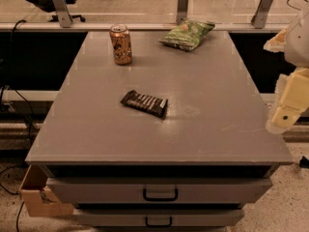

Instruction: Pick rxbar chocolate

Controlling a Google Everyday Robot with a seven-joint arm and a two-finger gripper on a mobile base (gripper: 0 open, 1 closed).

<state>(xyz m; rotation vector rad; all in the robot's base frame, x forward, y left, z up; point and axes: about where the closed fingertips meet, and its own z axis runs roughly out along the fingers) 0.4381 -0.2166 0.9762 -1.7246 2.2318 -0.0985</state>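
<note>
1. Pincer sits at 3 o'clock, by the right edge of the grey worktop. It holds nothing, and it is open.
2. Its pale arm comes in from the right border of the view and hangs downward, well apart from every item.
3. Nearest, at 6 o'clock, two drawers are stacked under the worktop. Both the upper drawer and the lower drawer are closed, so their contents are hidden.
4. A cardboard box stands on the floor at 7 o'clock, beside the drawers. Its contents cannot be made out.
5. The rxbar chocolate lies flat near the worktop's middle, slightly toward 9 o'clock and angled.
6. Farther off, at 11 o'clock, a drink can stands upright.
7. At 1 o'clock, near the far edge, lies a green chip bag.
</note>
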